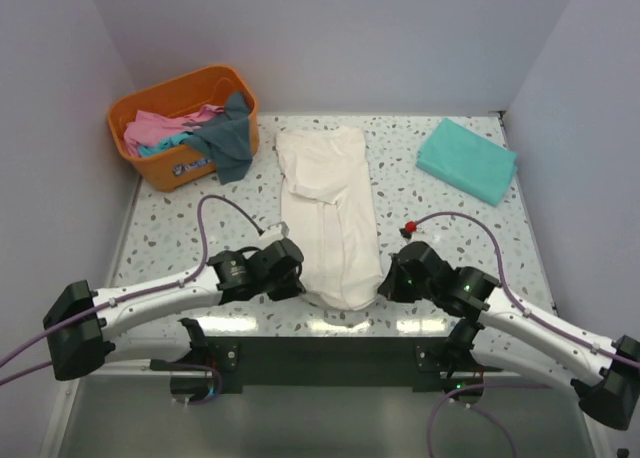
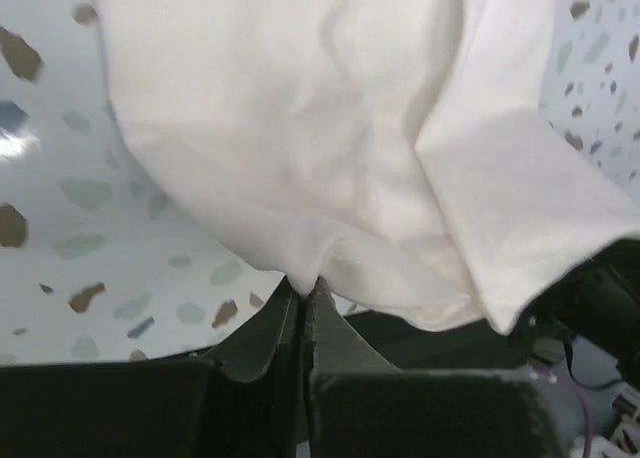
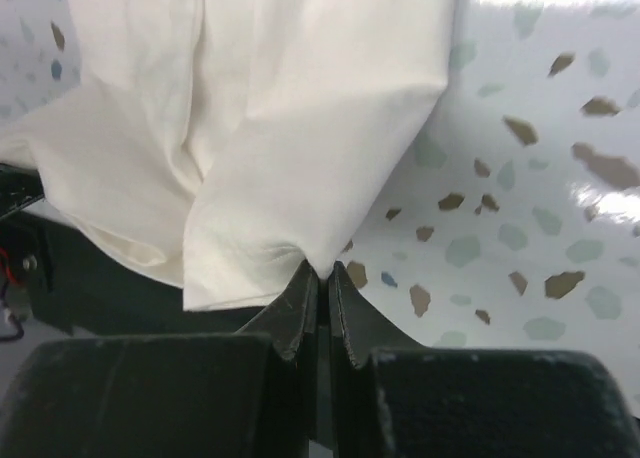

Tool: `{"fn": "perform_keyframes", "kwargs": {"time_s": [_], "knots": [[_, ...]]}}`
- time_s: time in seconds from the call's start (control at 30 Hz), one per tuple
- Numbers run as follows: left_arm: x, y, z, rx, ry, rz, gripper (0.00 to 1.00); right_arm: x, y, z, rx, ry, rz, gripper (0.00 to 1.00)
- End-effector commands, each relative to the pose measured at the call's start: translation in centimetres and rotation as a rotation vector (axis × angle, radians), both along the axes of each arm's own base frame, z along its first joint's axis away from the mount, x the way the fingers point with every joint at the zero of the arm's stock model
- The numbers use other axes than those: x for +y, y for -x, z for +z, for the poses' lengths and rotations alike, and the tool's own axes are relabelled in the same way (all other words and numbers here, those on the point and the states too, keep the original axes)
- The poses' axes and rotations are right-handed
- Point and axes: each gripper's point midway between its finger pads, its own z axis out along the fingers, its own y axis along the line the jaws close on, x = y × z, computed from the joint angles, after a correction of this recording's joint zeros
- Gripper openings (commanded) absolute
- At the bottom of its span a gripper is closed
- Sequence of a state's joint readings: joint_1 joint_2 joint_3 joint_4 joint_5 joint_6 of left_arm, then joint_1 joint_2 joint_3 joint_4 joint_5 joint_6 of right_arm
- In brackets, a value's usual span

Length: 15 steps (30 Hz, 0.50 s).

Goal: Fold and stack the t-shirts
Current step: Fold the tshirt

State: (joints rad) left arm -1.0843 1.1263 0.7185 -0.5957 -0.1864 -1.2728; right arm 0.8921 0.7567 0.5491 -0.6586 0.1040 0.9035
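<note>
left pincer point(image 2: 303, 284) and right pincer point(image 3: 322, 271) each clamp tight on the near edge of the cream-white t-shirt point(image 1: 325, 200).

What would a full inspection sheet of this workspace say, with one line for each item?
Surface: speckled white glossy table.
Job's things: long cream-white cloth t-shirt lying lengthwise at centre; folded teal-green cloth t-shirt far right; pink garment and dark grey-blue garment heaped far left.
Clutter: orange plastic basket holding them.
Grippers: left gripper and right gripper each shut on the cream t-shirt's near edge.
Cables: purple cables loop over the table beside each arm.
Surroundings: plain pale lilac walls.
</note>
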Motion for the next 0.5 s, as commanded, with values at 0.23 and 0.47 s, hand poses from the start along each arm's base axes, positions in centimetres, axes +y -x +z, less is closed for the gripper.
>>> {"fn": "perform_keyframes", "kwargs": {"time_s": [0.23,0.47], "knots": [[2.0,-13.9,5.6,-0.284,-0.199,0.119,0.0,-0.2,-13.0,8.4,-0.392,0.266,-0.228,0.0],[3.1,-20.2,6.1,-0.331,-0.25,0.183,0.0,0.7,-20.4,9.6,-0.396,0.22,-0.255,0.0]]}}
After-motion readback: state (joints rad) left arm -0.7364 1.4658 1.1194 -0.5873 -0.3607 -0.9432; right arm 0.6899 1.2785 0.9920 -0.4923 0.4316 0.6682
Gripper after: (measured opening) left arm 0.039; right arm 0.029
